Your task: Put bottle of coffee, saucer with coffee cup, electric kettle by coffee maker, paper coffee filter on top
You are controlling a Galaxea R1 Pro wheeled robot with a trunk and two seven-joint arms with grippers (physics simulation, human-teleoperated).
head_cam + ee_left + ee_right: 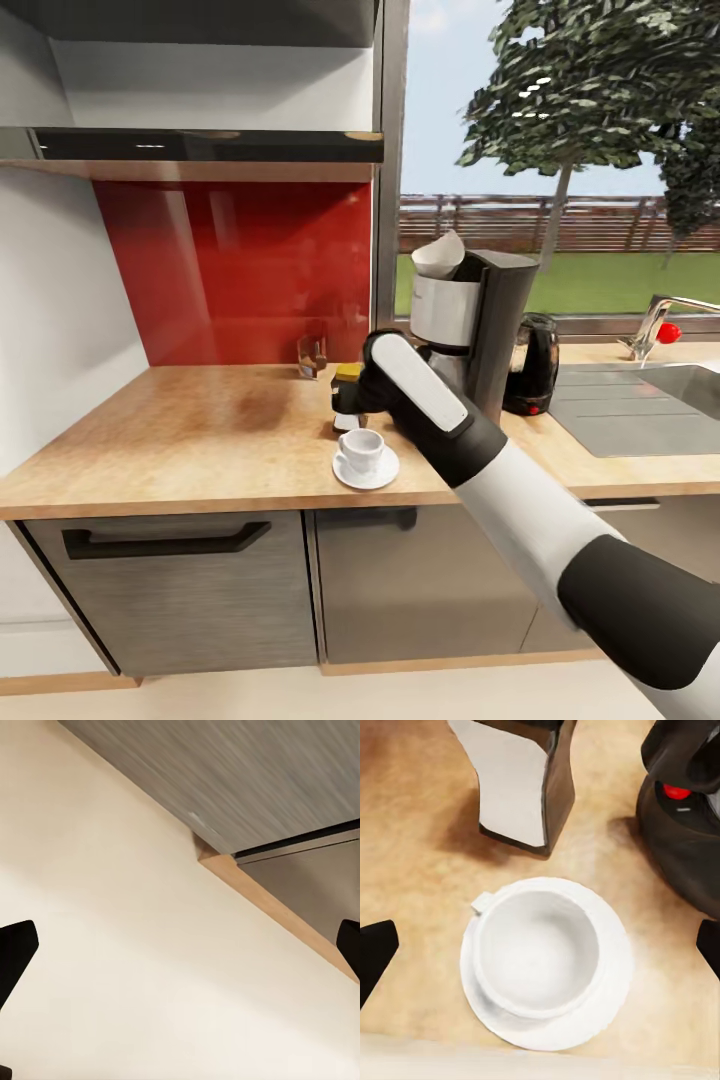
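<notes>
On the kitchen countertop the coffee maker stands upright with the paper coffee filter on top. To its right is the electric kettle. In front of the machine the coffee cup sits on the saucer. The bottle of coffee stands just behind them, partly hidden by my right arm. My right gripper hovers open over the coffee cup and saucer, with the bottle of coffee and coffee maker base beyond. My left gripper is open and holds nothing.
A small brownish glass object stands by the red backsplash. The steel sink and faucet lie at the right. Two dark wall slabs hang above. Grey cabinet fronts run below; the left wrist view looks at cabinet and floor.
</notes>
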